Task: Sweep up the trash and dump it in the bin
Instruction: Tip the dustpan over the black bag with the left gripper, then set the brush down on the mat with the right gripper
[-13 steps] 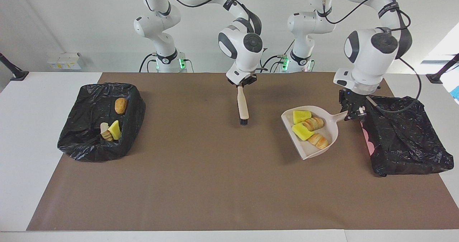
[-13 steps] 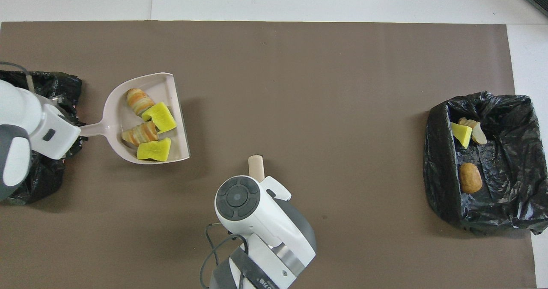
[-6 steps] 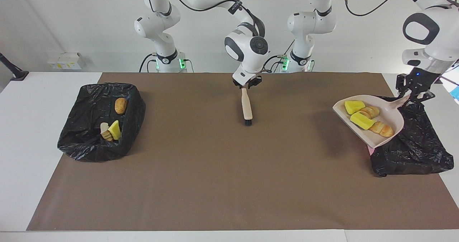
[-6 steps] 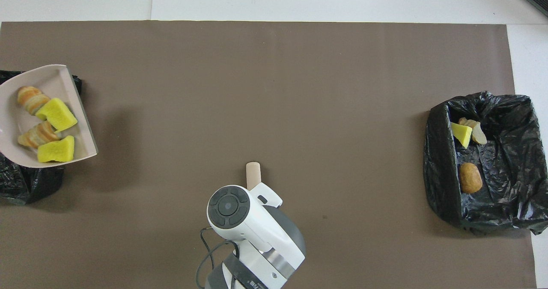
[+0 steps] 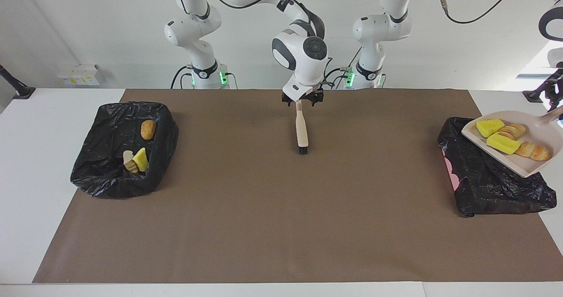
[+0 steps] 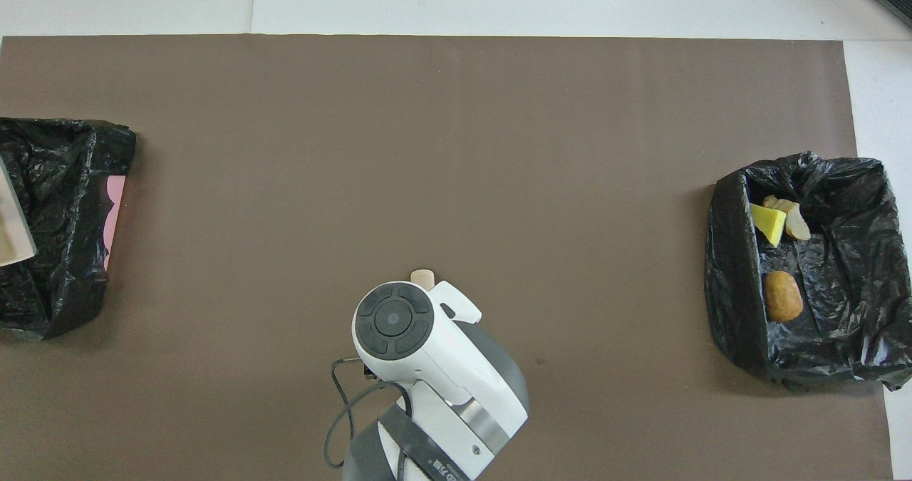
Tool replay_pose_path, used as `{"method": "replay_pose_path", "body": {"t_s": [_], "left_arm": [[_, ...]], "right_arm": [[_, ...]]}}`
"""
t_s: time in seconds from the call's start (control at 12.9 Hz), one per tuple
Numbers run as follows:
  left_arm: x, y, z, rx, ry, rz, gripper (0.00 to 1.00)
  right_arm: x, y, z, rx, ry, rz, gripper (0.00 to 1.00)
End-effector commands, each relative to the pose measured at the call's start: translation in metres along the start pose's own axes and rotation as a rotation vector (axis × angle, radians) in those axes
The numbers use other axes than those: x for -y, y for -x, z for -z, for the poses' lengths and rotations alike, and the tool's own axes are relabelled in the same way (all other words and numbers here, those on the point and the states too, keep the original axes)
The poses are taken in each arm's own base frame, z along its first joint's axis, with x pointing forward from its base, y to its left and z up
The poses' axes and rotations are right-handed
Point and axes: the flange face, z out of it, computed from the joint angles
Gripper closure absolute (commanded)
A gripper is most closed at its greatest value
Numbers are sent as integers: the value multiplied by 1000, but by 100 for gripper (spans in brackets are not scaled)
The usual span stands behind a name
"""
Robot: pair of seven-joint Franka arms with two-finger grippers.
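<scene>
My left gripper point(image 5: 557, 106), at the view's edge, is shut on the handle of the beige dustpan point(image 5: 534, 167), which hangs tilted over the black-lined bin point(image 5: 488, 182) at the left arm's end of the table. In the pan lies trash: two yellow foam chunks point(image 5: 489, 127) and two striped bread-like pieces point(image 5: 534, 151). From overhead only the dustpan's edge point(image 6: 14, 224) shows over that bin point(image 6: 64, 182). My right gripper point(image 5: 302, 103) stands open at mid-table around the top of the beige brush point(image 5: 301, 130), whose bristles rest on the mat.
A second black-lined bin point(image 5: 101, 178) at the right arm's end holds a brown nugget point(image 5: 148, 130), a yellow wedge point(image 5: 140, 159) and a pale lump point(image 5: 127, 155). The brown mat point(image 5: 281, 226) covers the table. The right arm's wrist point(image 6: 399, 324) hides most of the brush from overhead.
The left arm has lifted the loaded dustpan off the mat and carried it over the bin at its end. The right gripper's fingers have spread apart around the brush handle.
</scene>
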Motion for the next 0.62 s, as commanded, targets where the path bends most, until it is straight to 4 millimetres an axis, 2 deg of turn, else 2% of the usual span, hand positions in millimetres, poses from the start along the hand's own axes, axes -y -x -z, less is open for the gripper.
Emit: {"method": "replay_pose_path", "body": {"t_s": [0.0, 0.08, 0.16, 0.31, 0.47, 0.54], "left_arm": [[12, 20, 6, 116, -47, -47, 100], [12, 24, 2, 190, -28, -86, 100], [13, 19, 2, 236, -16, -116, 100], [6, 17, -4, 286, 19, -120, 100], [-1, -1, -7, 337, 41, -137, 100], [-1, -10, -7, 382, 49, -123, 100]], "right_arm": [[-31, -6, 48, -19, -22, 61, 0], [-46, -9, 66, -37, -37, 106, 0], [-63, -13, 85, -65, -57, 131, 0], [-91, -26, 113, -102, -70, 166, 0], [-120, -41, 145, -124, -74, 209, 0], [-151, -54, 163, -143, -89, 203, 0]]}}
